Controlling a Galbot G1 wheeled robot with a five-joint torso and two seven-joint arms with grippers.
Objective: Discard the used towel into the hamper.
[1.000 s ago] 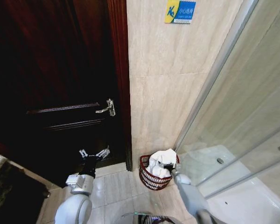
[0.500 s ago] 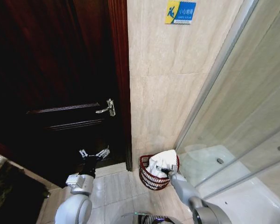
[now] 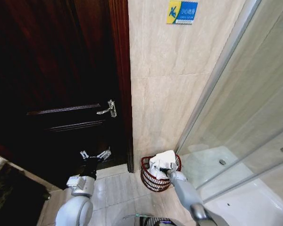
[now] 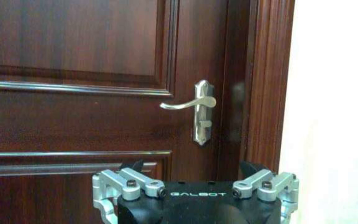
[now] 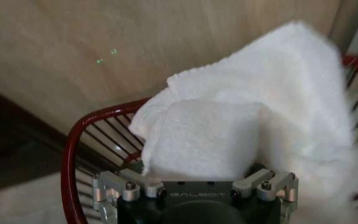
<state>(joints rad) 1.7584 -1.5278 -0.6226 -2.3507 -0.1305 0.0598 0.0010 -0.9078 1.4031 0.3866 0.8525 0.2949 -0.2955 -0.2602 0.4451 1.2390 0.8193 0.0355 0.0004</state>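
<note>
The hamper (image 3: 146, 175), a small dark red wire basket, stands on the floor at the foot of the beige wall. A white towel (image 3: 161, 160) is bunched up in it and pokes above its rim. My right gripper (image 3: 166, 170) is at the rim, pressed against the towel. In the right wrist view the towel (image 5: 229, 126) fills the space in front of the right gripper (image 5: 195, 175), hiding its fingertips, with the hamper's red rim (image 5: 70, 140) curving behind; the finger bases stand wide apart. My left gripper (image 3: 95, 154) hangs open and idle before the door.
A dark wooden door (image 3: 61, 94) with a silver lever handle (image 3: 108, 109) stands to the left of the hamper, also seen as the handle (image 4: 195, 103) in the left wrist view. A glass shower screen (image 3: 236, 117) and white shower tray (image 3: 245, 202) close off the right. Pale floor tiles (image 3: 118, 188) lie in front.
My right arm has swung a little to the left, and the gripper has stayed at the hamper's rim. The towel has shifted slightly in the hamper. The left arm has not moved.
</note>
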